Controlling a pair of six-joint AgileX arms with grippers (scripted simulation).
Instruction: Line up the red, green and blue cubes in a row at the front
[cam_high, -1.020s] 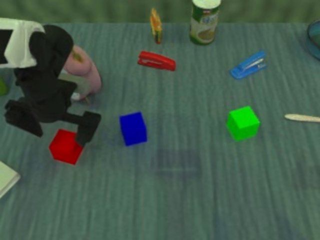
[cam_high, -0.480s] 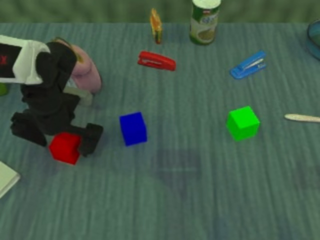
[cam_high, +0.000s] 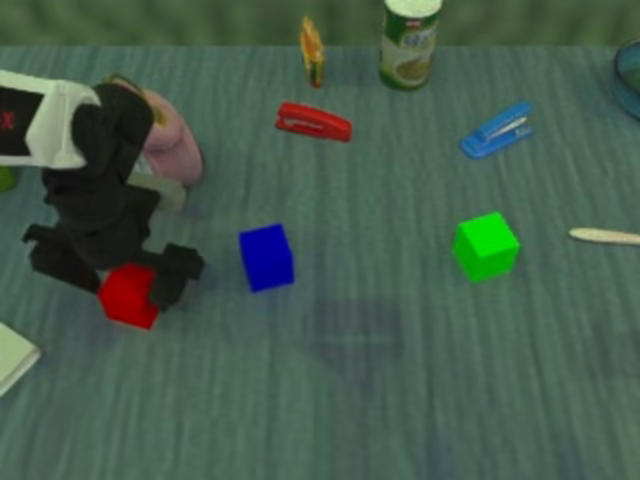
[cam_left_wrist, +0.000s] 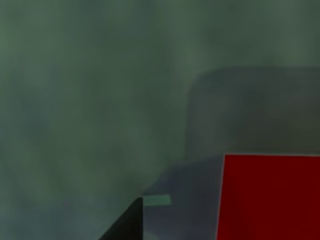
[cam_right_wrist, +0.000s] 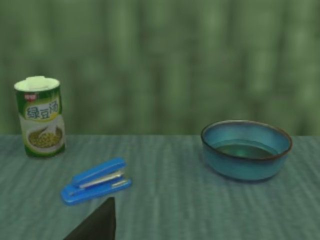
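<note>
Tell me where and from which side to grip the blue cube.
Grip the blue cube from above, fingers on two opposite flat side faces, probably its left and right ones. It sits flat and apart from everything, with bare table all round. The left gripper is nearest but straddles the red cube.

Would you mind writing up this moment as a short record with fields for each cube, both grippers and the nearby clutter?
red cube: on the table at the top view's left, between the left gripper's fingers
blue cube: free, right of the red one
green cube: free, farther right
left gripper: down at the red cube, fingers still closing around it
right gripper: outside the top view; its camera faces the blue stapler, can and bowl
red stapler: behind the blue cube
row: not yet formed
</note>
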